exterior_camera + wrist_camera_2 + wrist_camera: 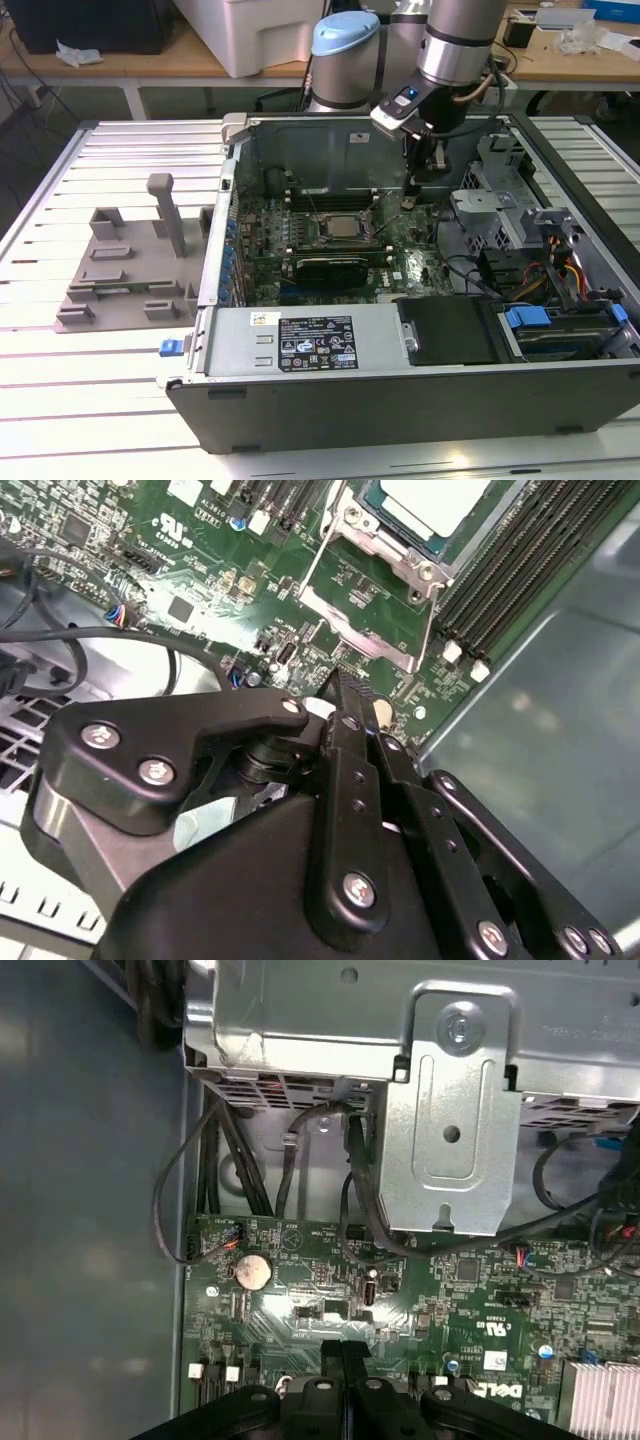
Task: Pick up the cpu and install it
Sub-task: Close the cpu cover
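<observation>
**A:** Where is the gripper, and is it carrying anything?

**B:** The gripper [347, 692] hangs low inside the computer case [300, 140]. Its fingers are pressed together and hold nothing, with the tips just above the motherboard [430, 1290]. The cpu [432, 498] sits in its socket nearby, beyond the metal socket frame [368, 615].

**A:** What could go wrong?

**B:** Probably a scrape. Tips this low could clip small board parts or snag the frame, disturbing the cpu.

The arm [455, 40] stands nearly vertical, its wrist [410, 105] pointing downward. The gripper [410, 195] hangs straight below it. In the first wrist view its two black fingers [332, 1360] press together along a thin seam, with nothing between them.
</observation>
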Controlling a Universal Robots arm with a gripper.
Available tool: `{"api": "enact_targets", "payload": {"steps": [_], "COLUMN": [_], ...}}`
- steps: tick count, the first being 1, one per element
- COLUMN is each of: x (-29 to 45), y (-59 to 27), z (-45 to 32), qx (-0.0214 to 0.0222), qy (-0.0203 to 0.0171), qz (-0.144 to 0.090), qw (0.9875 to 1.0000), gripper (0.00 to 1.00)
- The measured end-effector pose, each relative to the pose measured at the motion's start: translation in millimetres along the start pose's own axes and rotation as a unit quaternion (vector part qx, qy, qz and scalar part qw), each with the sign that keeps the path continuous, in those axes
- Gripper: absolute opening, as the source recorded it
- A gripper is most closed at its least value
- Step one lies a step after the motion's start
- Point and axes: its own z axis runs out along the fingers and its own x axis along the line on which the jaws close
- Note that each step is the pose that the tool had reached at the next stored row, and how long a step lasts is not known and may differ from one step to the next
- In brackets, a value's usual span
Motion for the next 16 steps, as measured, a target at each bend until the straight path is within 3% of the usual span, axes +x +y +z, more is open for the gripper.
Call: {"api": "enact_targets", "payload": {"steps": [6, 9, 14, 16], "x": [0.1, 0.3, 1.1, 1.7], "y": [0.4, -2.0, -15.0, -24.7], "z": [14.3, 17.4, 19.4, 20.0], "qx": [0.0000, 0.0000, 0.0000, -0.0003], "qy": [0.0001, -0.0001, 0.0000, 0.0000], "qz": [0.000, 0.000, 0.000, 0.000], "qw": [1.0000, 1.0000, 1.0000, 1.0000], "gripper": [0.11, 0.11, 0.11, 0.11]}}
